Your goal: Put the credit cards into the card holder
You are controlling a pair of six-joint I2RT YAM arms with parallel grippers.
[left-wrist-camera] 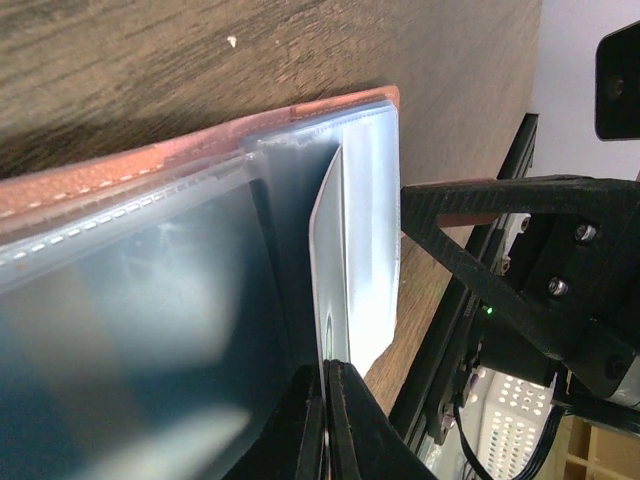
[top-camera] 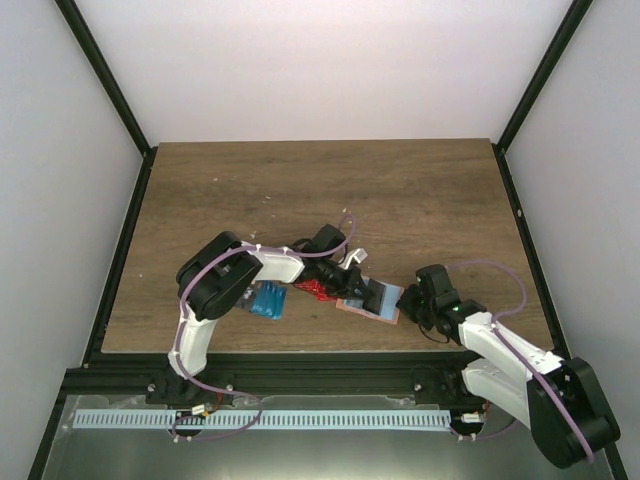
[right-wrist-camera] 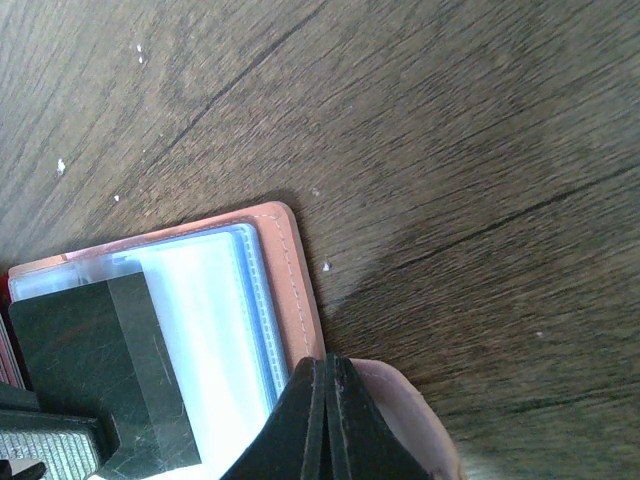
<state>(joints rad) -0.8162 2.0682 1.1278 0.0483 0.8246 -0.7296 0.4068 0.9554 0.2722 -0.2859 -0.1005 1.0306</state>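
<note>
the card holder (top-camera: 372,300) lies open on the desk (top-camera: 320,190), right of centre and near the front edge, with its clear sleeves (right-wrist-camera: 215,320) facing up. a dark card (right-wrist-camera: 85,350) sits over the left part of those sleeves. the left fingers (left-wrist-camera: 335,400) are pressed together on one end of it, and the other end is at a sleeve's mouth. the right fingers (right-wrist-camera: 338,395) are shut too, pinching the holder's tan-pink cover about midway along its right edge (as best i can tell from the flap bulging beside them).

what worries me is that the card seems to meet the sleeve at an angle. pushed off the slot line, it could ride over the plastic, buckle the sleeve or shove the whole holder. that edge pinch is the only anchor, so a hard push could pivot the holder round it or tug the cover free. the thin card might also slip in so narrow a grip.

room is tight, because both arms meet right at the holder, close enough to knock each other. red cards (top-camera: 320,290) lie just left of it beneath the left wrist, and blue cards (top-camera: 268,300) lie further left. the desk's front edge is close, while the far half is open wood.
</note>
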